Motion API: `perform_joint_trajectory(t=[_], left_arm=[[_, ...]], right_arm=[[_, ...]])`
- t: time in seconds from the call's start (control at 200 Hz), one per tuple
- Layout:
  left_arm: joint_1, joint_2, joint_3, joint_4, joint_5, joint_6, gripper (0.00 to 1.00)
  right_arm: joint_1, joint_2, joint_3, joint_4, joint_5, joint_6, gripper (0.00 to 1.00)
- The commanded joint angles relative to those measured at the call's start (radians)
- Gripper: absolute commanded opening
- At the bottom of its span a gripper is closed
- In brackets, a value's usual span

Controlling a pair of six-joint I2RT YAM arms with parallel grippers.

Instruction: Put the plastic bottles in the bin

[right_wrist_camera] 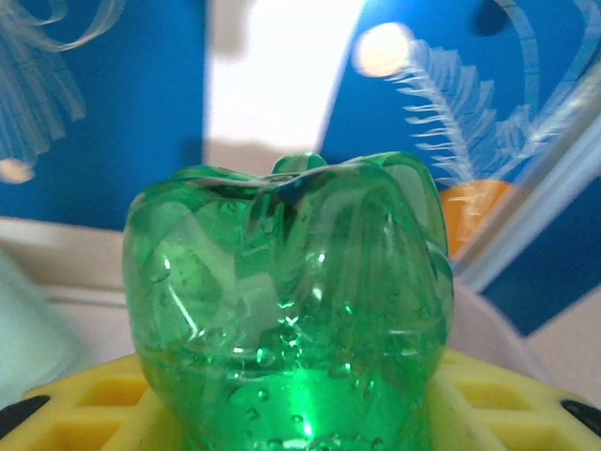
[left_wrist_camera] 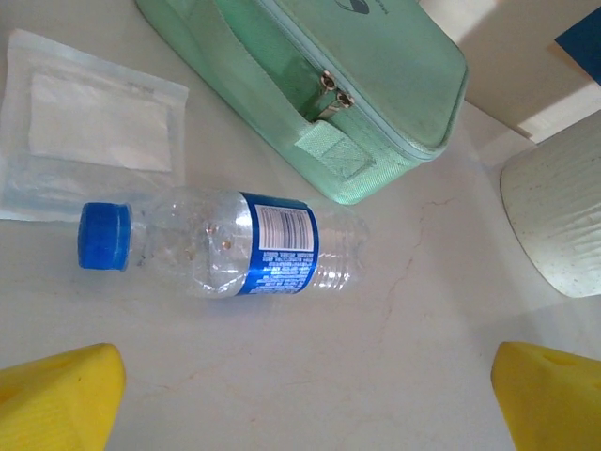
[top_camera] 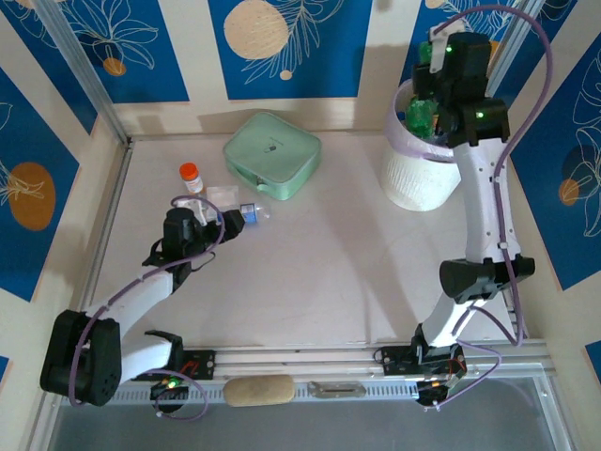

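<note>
Bottles first: a green bottle (right_wrist_camera: 291, 310) is clenched between the yellow pads of the right claw (top_camera: 427, 99), its lobed base towards the wrist camera, right over the mouth of the bin (top_camera: 413, 183). The bin's pale lilac liner (top_camera: 402, 141) folds over its white rim; another green bottle lies inside. Well left of the bin, a clear bottle (left_wrist_camera: 221, 244) with a blue cap and blue label lies on its side on the table (left_wrist_camera: 394, 357). It is just ahead of the left claw (left_wrist_camera: 305, 390), whose fingers are spread wide and touch nothing. A mint-green pouch (left_wrist_camera: 310, 85) lies just left of the bin, zipped shut. Farther left stands an orange-capped pill bottle (top_camera: 191, 176).
</note>
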Motion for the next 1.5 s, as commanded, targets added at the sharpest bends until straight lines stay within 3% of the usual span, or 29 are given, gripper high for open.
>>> perform_joint_trajectory(t=[0.0, 0.27, 0.86, 0.93, 1.206, 1.496], left_arm=[[-0.027, 0.011, 0.041, 0.001, 0.02, 0.035, 1.0], [-0.123, 0.049, 0.093, -0.048, -0.007, 0.103, 1.0], [-0.213, 0.096, 0.11, -0.083, -0.012, 0.102, 1.0], [-0.213, 0.099, 0.115, -0.085, -0.011, 0.104, 1.0], [-0.214, 0.108, 0.121, -0.079, -0.017, 0.105, 1.0], [-0.208, 0.071, 0.1, -0.033, -0.124, 0.084, 1.0]], right_arm=[[-0.047, 0.055, 0.069, -0.019, 0.105, -0.013, 0.44], [-0.179, 0.176, 0.144, -0.096, 0.076, 0.072, 0.45], [-0.244, 0.377, 0.228, -0.22, 0.003, 0.177, 0.47], [-0.244, 0.382, 0.225, -0.228, 0.014, 0.18, 0.5], [-0.219, 0.339, 0.242, -0.206, 0.048, 0.165, 0.8], [-0.128, 0.183, 0.219, -0.175, -0.024, 0.168, 0.91]])
